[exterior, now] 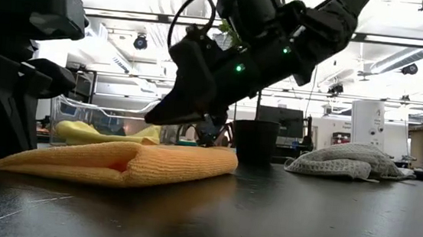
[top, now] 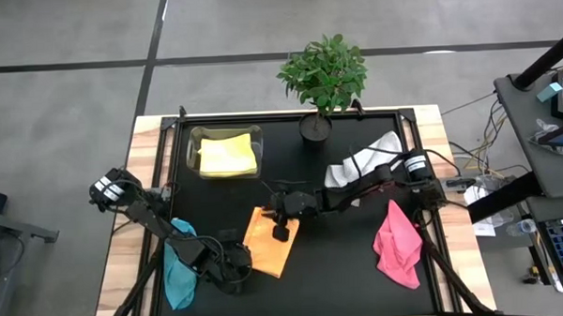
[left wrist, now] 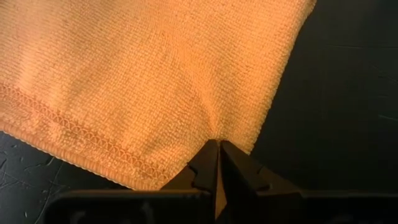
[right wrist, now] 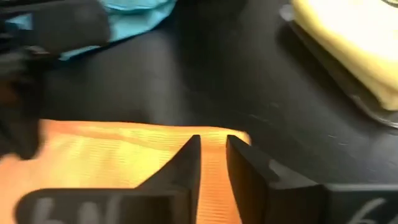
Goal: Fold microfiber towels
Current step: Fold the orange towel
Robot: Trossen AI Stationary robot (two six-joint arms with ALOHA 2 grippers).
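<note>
The orange towel lies folded in layers on the black table, in the near middle. My left gripper is shut on the towel's edge at its near-left corner. My right gripper hovers just above the towel's far part. Its fingers are slightly open with nothing between them, and it stays clear of the cloth in the low view. A teal towel lies crumpled at the near left. A pink towel lies at the near right, and a white-grey towel at the far right. My left gripper pinches the orange towel's edge close to a corner, between its two shut fingers. The fingers slant down from the table's near-left side. The cloth puckers toward the fingertips. The towel lies flat on the table.
A clear plastic box at the far left holds a folded yellow towel. A potted plant stands at the far edge in the middle. Bare black table lies between the orange and pink towels.
</note>
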